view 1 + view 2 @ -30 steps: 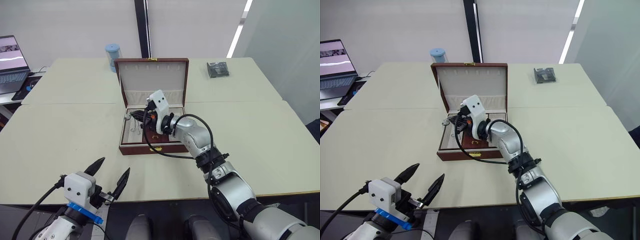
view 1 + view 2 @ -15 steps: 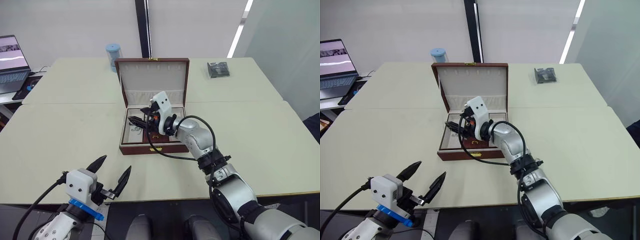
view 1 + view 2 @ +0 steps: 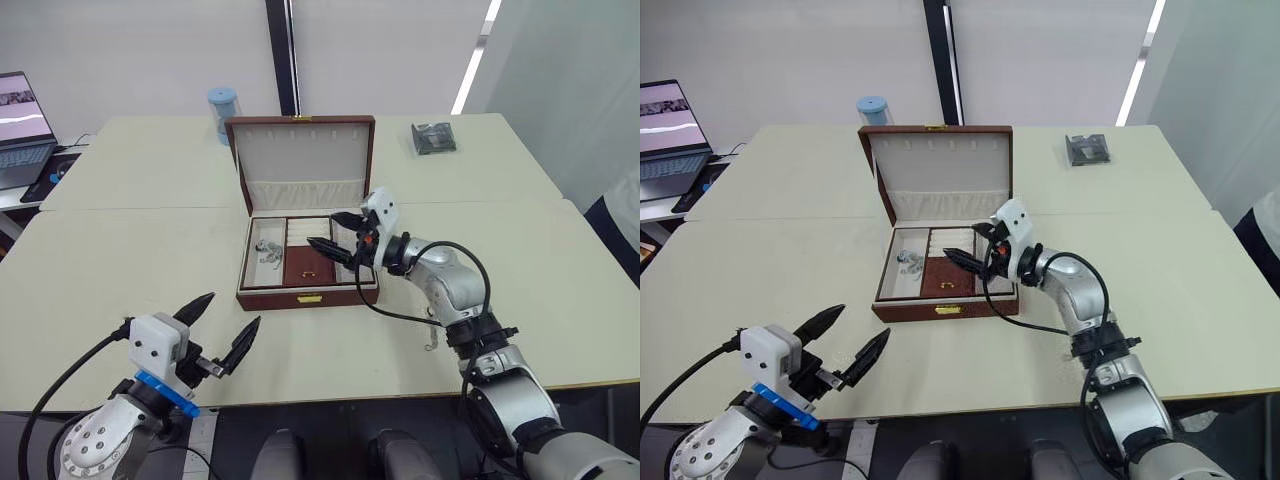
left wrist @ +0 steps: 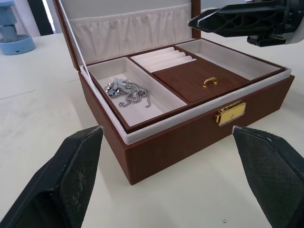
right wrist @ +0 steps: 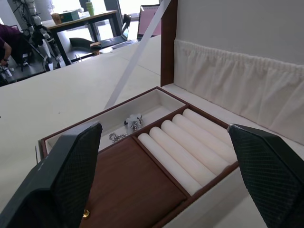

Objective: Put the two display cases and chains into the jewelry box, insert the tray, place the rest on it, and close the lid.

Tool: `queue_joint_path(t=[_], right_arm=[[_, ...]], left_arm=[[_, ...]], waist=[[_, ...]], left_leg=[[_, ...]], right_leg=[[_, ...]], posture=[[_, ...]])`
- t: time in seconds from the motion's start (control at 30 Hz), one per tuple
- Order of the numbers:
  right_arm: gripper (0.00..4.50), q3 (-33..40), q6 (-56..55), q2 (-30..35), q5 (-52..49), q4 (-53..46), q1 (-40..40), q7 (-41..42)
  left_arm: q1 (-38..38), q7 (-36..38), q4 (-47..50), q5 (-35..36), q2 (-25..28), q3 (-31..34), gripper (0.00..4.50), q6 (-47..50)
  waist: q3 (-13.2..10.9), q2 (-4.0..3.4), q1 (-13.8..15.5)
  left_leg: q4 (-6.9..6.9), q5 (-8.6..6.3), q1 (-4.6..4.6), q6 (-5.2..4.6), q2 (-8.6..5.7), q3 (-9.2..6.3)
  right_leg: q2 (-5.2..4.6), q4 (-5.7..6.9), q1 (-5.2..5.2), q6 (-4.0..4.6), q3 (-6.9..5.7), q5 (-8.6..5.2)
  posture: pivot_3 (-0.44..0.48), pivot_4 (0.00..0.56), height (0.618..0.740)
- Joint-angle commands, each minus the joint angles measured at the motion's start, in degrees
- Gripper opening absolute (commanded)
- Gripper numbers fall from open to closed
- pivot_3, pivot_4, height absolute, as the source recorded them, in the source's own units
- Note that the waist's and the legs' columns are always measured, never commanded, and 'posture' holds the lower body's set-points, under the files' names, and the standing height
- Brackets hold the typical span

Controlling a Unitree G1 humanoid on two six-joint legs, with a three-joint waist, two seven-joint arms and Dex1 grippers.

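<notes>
Since a second ago, the right gripper has pulled out of the left compartment and now hangs over the right side of the jewelry box, fingers spread and carrying nothing. Left gripper sits low at the near table edge, fingers wide apart, also empty.

Progress: the tray is seated in the box, its brown middle section with the gold piece showing. A heap of silver chains lies in the tray's left compartment. Display cases are not visible, presumably beneath the tray. The lid stands upright, so closing is outstanding.

Surroundings: cream table with a dark packet on the far right, a blue cup behind the box, and a laptop far left.
</notes>
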State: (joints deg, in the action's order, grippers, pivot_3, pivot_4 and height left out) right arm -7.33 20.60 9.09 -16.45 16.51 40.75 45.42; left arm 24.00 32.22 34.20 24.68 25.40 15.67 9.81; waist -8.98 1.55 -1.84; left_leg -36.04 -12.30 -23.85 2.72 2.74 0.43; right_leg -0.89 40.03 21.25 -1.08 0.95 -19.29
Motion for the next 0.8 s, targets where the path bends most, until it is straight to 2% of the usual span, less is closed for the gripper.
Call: queue_joint_path(t=[0.03,0.23,0.47,0.67,0.8], right_arm=[[4.48,3.3,-0.8,2.79,-2.16,-4.53,-0.96,1.59],[4.48,7.5,-0.65,12.62,-3.59,-10.37,-8.29,5.6],[4.48,13.53,-3.28,24.64,-4.5,-14.38,-20.68,10.26],[4.48,19.79,-4.62,28.13,-6.82,-14.05,-28.85,10.88],[4.48,22.1,-5.35,28.67,-7.0,-14.08,-31.92,10.19]], left_arm=[[-0.73,0.95,-1.04,2.03,1.04,2.53,4.5,0.17],[-2.45,4.43,-9.02,5.06,5.7,9.57,4.5,1.59],[-10.25,12.42,-26.7,5.74,17.15,17.12,4.5,1.76],[-17.38,17.28,-37.38,4.75,23.71,17.49,4.5,3.29],[-20.11,19.01,-41.95,3.64,25.4,17.41,4.5,2.37]], waist=[[-0.02,-0.02,0.05],[-0.1,-0.07,0.22],[-0.26,-0.16,0.26],[-0.31,-0.11,0.01],[-0.33,-0.14,-0.09]], left_leg=[[0.0,0.0,0.0,0.0,-0.01,0.01],[0.02,0.0,-0.01,0.0,-0.01,0.0],[0.01,0.0,0.0,0.0,-0.03,0.01],[0.04,0.0,0.01,0.0,0.0,0.09],[0.05,0.0,0.02,0.0,0.01,0.1]], right_leg=[[0.0,-0.01,0.0,0.0,0.01,0.0],[-0.02,-0.05,-0.01,0.0,-0.01,0.0],[-0.01,-0.06,-0.02,-0.01,-0.03,-0.01],[0.04,-0.07,0.01,-0.01,0.04,-0.01],[0.03,-0.06,0.01,-0.01,0.04,-0.01]], posture=[[0.0,0.15,0.74],[0.0,0.15,0.74],[0.0,0.15,0.74],[0.0,0.15,0.74],[0.0,0.15,0.74]])
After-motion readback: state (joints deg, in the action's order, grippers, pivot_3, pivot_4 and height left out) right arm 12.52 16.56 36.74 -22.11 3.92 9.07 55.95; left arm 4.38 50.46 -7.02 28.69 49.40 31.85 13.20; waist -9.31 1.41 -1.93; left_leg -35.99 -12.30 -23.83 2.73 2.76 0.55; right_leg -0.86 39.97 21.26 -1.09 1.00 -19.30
